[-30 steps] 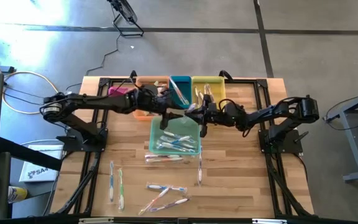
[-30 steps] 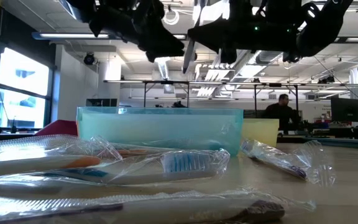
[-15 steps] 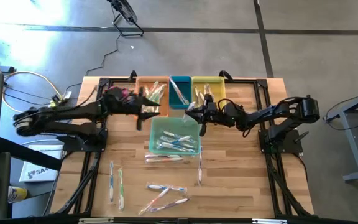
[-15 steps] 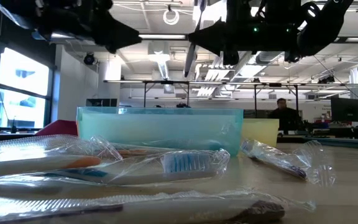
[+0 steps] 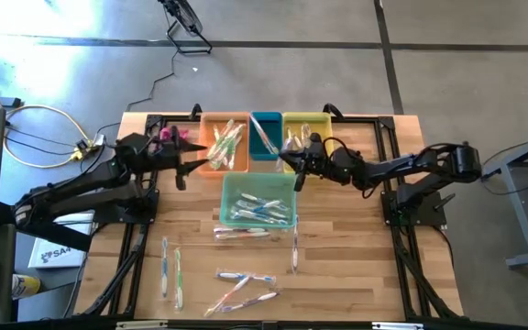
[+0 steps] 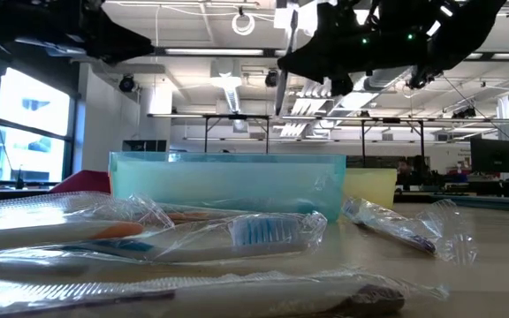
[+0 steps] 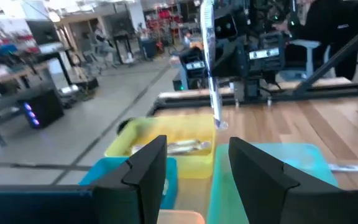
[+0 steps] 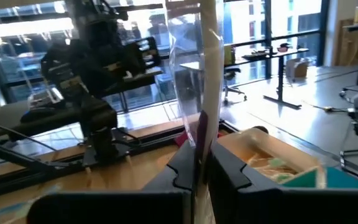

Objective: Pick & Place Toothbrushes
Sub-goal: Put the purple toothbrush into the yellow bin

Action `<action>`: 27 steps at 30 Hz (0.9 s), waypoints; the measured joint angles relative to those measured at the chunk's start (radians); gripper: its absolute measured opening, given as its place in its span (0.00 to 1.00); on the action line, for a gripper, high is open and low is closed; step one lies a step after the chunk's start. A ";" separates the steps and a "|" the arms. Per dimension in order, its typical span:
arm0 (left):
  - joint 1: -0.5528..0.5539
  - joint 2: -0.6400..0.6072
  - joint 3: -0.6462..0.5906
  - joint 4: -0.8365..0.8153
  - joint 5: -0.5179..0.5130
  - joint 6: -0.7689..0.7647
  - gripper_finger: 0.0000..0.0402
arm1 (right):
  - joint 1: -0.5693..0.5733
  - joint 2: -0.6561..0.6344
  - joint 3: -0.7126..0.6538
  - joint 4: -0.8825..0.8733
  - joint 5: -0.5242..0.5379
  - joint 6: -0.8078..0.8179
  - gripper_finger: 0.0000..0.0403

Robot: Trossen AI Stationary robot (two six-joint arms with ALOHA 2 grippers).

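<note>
My right gripper (image 5: pixel 293 165) hangs above the gap between the yellow bin (image 5: pixel 306 126) and the light green bin (image 5: pixel 258 198), shut on a wrapped toothbrush (image 8: pixel 205 74) that stands nearly upright. My left gripper (image 5: pixel 180 172) is open and empty at the table's left, beside the pink bin (image 5: pixel 167 137) and the orange bin (image 5: pixel 226 147); its fingers (image 7: pixel 146 163) hold nothing. Wrapped toothbrushes lie in the orange, teal (image 5: pixel 266 134), yellow and light green bins. Several more lie flat on the wood in front (image 5: pixel 246 278). My right gripper pinches the wrapped toothbrush's handle (image 8: pixel 201 138) between its two fingers, partway along its length. The fingers reach out level and lie across the brush. The brush is lifted clear and stands nearly upright, its ends showing above and below the fingers (image 6: pixel 283 62).
The bins stand in a row at the table's far side, with the light green one in front of them. Loose toothbrushes lie near the green bin's front (image 5: pixel 244 233), at the near left (image 5: pixel 170 273) and close to the low camera (image 6: pixel 237 234). A black frame (image 5: pixel 136 229) edges the table.
My left gripper has drawn back from above the bins toward the table's left edge, staying open and empty. My right gripper has moved slightly toward the table's far side, shut on the toothbrush, and has tipped a little, so the brush leans slightly differently.
</note>
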 joint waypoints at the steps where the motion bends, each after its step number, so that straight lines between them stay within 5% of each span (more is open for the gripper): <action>1: 0.005 -0.020 -0.005 -0.005 0.000 0.004 0.42 | 0.000 -0.009 0.000 -0.014 0.017 0.000 0.03; 7: 0.003 -0.071 -0.008 -0.028 -0.004 0.054 0.42 | -0.018 -0.059 0.007 -0.112 0.160 0.035 0.03; 19: 0.003 -0.066 -0.008 0.037 -0.008 0.117 0.42 | -0.124 -0.077 0.259 -0.651 0.254 0.106 0.03; 27: 0.003 -0.065 -0.008 0.037 -0.008 0.117 0.42 | -0.264 -0.065 0.278 -0.802 0.255 0.183 0.03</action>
